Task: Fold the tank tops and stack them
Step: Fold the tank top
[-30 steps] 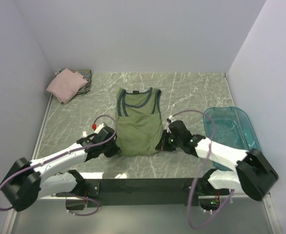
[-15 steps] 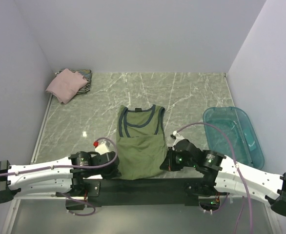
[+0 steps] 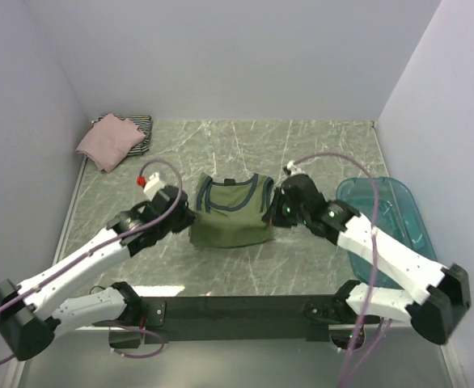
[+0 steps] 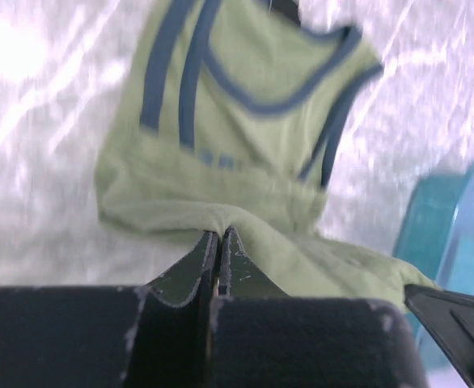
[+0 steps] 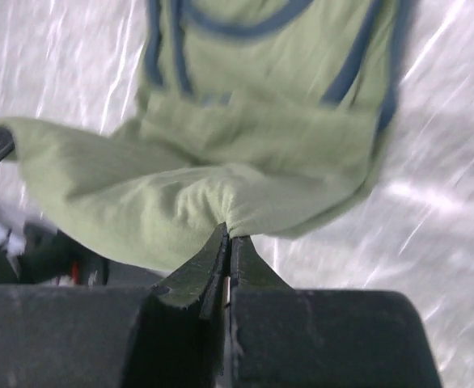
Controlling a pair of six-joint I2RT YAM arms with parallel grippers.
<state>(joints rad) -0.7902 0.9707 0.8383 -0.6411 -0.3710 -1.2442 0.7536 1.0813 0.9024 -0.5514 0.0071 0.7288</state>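
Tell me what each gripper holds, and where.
Both hold the olive-green tank top: the left gripper pinches one hem corner, the right gripper the other.

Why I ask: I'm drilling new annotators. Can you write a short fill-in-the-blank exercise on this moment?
1. The left gripper and the right gripper are each ____ on the olive-green tank top.
2. In the far ____ corner, the pale pink tank top lies on the striped tank top.
3. The teal tub sits on the robot's ____ side.

Missing words: shut; left; right.
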